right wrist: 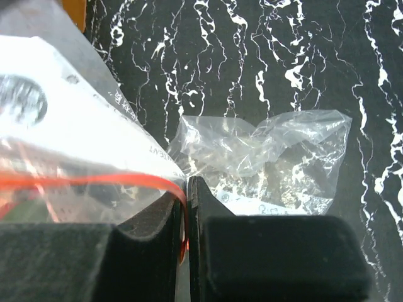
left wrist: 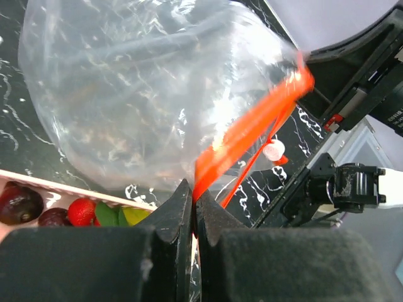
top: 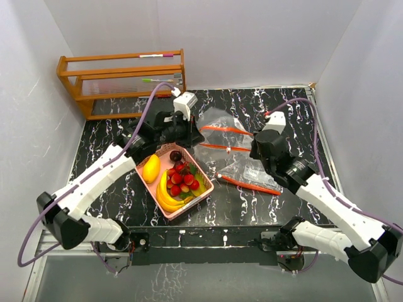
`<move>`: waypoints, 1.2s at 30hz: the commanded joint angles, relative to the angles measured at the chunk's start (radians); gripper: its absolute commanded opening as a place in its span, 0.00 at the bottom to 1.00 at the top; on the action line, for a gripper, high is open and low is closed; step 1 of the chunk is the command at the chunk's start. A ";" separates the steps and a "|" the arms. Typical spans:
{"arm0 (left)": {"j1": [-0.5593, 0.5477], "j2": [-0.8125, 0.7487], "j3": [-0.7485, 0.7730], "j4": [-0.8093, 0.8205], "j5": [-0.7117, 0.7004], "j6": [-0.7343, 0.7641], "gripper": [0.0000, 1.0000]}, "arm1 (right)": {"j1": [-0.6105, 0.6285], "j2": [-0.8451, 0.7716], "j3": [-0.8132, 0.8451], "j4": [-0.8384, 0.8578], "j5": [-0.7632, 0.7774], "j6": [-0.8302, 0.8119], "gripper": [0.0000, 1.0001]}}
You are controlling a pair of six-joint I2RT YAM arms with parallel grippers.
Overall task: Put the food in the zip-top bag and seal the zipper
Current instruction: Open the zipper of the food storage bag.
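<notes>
Black white-veined worktop (top: 113,189), white walls; the toy fruit (top: 176,179) lies in the pink slotted basket (top: 208,189) at centre-left, none of it bagged; my left jaws and right jaws are each clamped on the orange zipper (left wrist: 252,126) of the clear plastic zip-top bag (left wrist: 138,94); only the wrist views show those grips, and only the top view shows the whole basket.

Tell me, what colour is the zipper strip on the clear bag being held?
The zipper strip is bright orange-red, and it shows most clearly in the left wrist view.
</notes>
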 commanded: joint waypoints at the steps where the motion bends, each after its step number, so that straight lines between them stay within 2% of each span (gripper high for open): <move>1: -0.003 -0.115 -0.036 -0.092 -0.258 0.051 0.00 | 0.001 -0.077 -0.040 -0.111 0.239 0.121 0.08; 5: -0.002 -0.130 -0.057 -0.096 -0.310 0.053 0.00 | 0.001 -0.096 -0.052 -0.136 0.229 0.148 0.08; 6: -0.003 -0.127 -0.061 -0.090 -0.300 0.050 0.00 | 0.001 -0.102 -0.053 -0.110 0.189 0.113 0.12; 10: -0.003 -0.101 -0.072 -0.042 -0.240 0.030 0.00 | 0.001 -0.143 -0.044 0.049 -0.064 -0.027 0.46; 13: -0.003 -0.081 -0.084 -0.009 -0.224 0.016 0.00 | 0.001 -0.166 -0.015 0.145 -0.323 -0.098 0.65; 16: -0.003 -0.060 -0.093 0.022 -0.223 0.004 0.00 | 0.000 -0.190 0.003 0.188 -0.470 -0.120 0.68; 21: -0.003 -0.016 -0.065 0.026 -0.260 -0.002 0.00 | 0.001 -0.251 0.014 0.179 -0.556 -0.104 0.76; 29: -0.003 0.038 0.053 -0.082 -0.453 0.051 0.00 | 0.003 -0.268 -0.033 0.182 -0.736 -0.067 0.73; 36: 0.014 0.100 0.125 -0.144 -0.664 0.078 0.00 | 0.035 -0.208 -0.115 0.296 -0.772 -0.028 0.69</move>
